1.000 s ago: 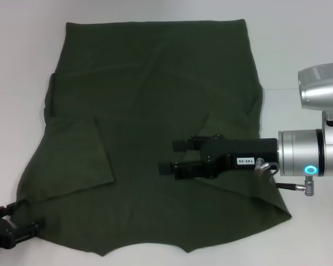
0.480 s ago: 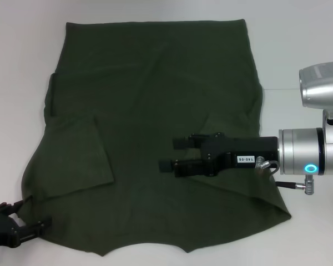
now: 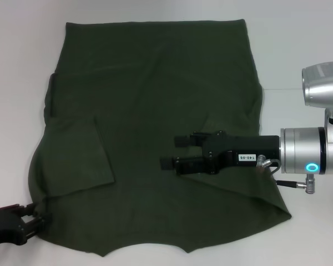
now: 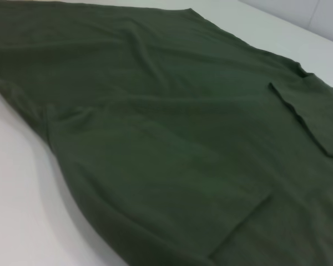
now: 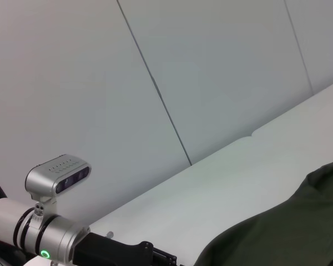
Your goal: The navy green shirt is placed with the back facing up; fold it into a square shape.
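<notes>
**Olive shirt spread flat, both sleeves turned in**

The navy green shirt (image 3: 155, 133) lies spread on the white table (image 3: 299, 50), covering most of the surface in the head view. It is a dark olive green, plain on the side that faces up, with no lettering showing. Its straight hem runs along the far edge of the cloth, and the shallow curve of the neckline sits at the near edge, closest to the robot. Both short sleeves are folded inward onto the body of the shirt: one forms a flat flap on the robot's left half of the shirt, the other a flap on its right half, partly hidden under the arm. Soft wrinkles run across the middle of the cloth, and the shirt's left edge bulges outward in a loose curve.

The right gripper (image 3: 173, 151) reaches in from the shirt's right side and hangs over the cloth near its middle, just beside the right sleeve flap. Its two black fingers (image 3: 183, 141) point toward the shirt's left side and stand apart, holding nothing.

The left gripper (image 3: 33, 219) is at the shirt's near left corner, its fingertips touching the edge of the cloth. Those fingers are still parted and are closing on the fabric.
</notes>
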